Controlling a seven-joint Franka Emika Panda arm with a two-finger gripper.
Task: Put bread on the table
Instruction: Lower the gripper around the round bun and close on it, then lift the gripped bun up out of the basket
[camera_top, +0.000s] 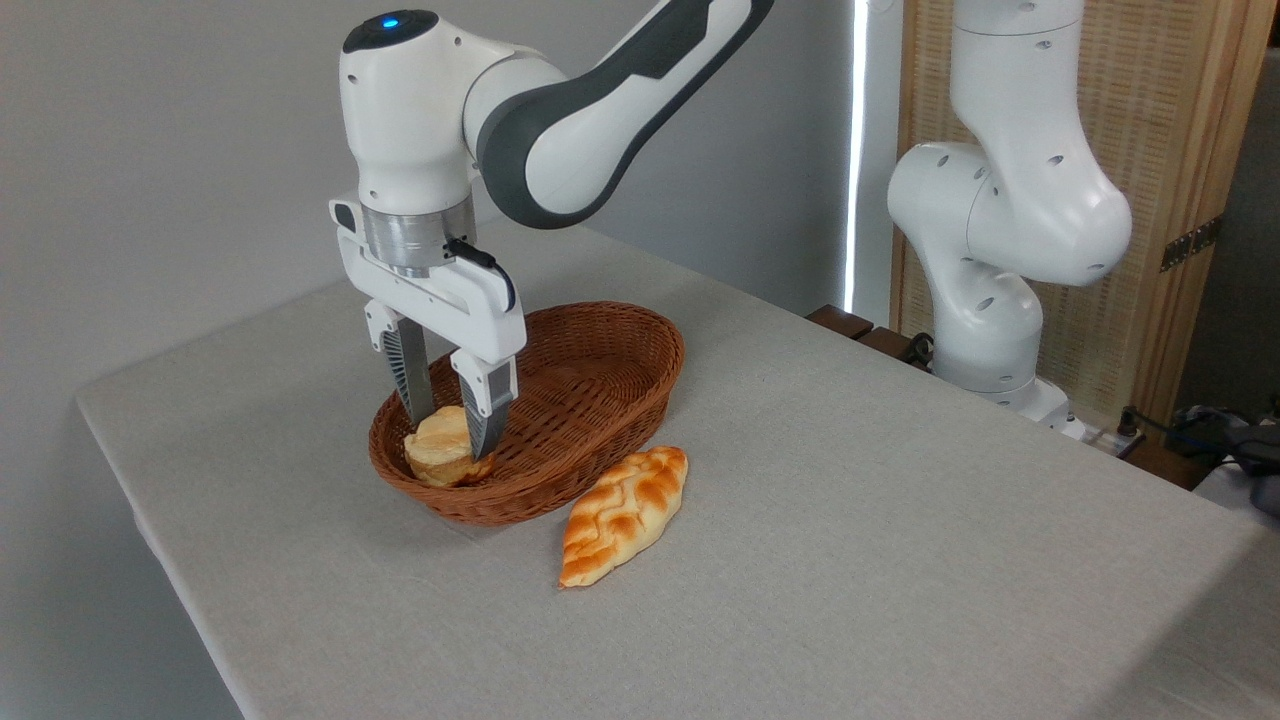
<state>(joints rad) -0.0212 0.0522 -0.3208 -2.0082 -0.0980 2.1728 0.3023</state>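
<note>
Straddling the bun (438, 447) low in the basket (600, 400), the hand (452, 432) risks snagging the rim, left of centre.

gripper (449, 432) downward, fingers wide apart

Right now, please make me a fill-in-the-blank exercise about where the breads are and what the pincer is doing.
1. The small round bun lies inside the wicker ____.
2. The pincer has one finger on each side of the ____.
3. The braided loaf lies on the ____, just outside the basket.
4. The basket holds ____ piece of bread.

Missing words: basket; bun; table; one
</note>
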